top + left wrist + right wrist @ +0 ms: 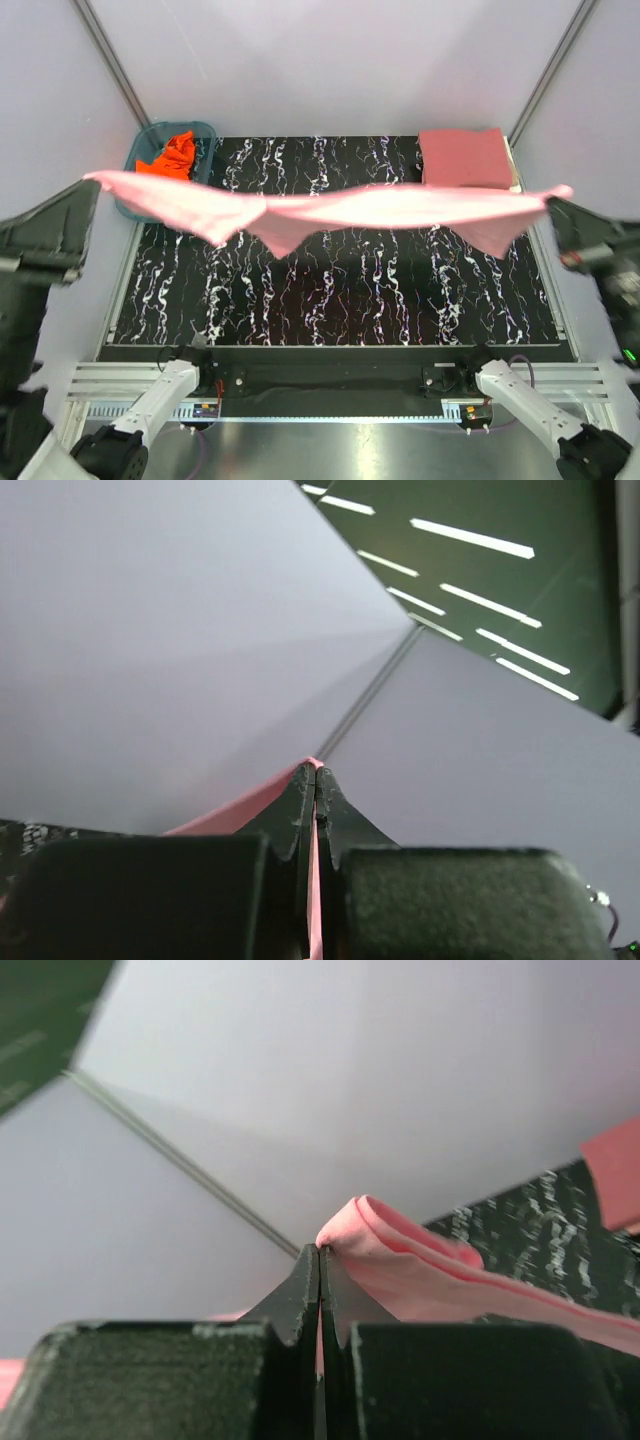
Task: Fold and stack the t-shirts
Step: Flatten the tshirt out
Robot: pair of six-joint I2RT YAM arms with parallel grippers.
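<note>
A light pink t-shirt (340, 210) hangs stretched in the air across the whole table, sagging in the middle. My left gripper (88, 180) is shut on its left end, seen pinched between the jaws in the left wrist view (316, 772). My right gripper (562, 193) is shut on its right end, where a pink fold (400, 1250) bulges past the fingertips (319, 1250). A darker rose-red t-shirt (464, 157) lies folded at the table's far right corner. A bright orange t-shirt (172, 155) sits crumpled in the teal basket. The cream shirt peeks out from under the rose-red one.
The teal plastic basket (205, 132) stands on the table's far left corner. The black marbled table top (340, 300) lies under the hanging shirt. Grey walls close in the back and both sides.
</note>
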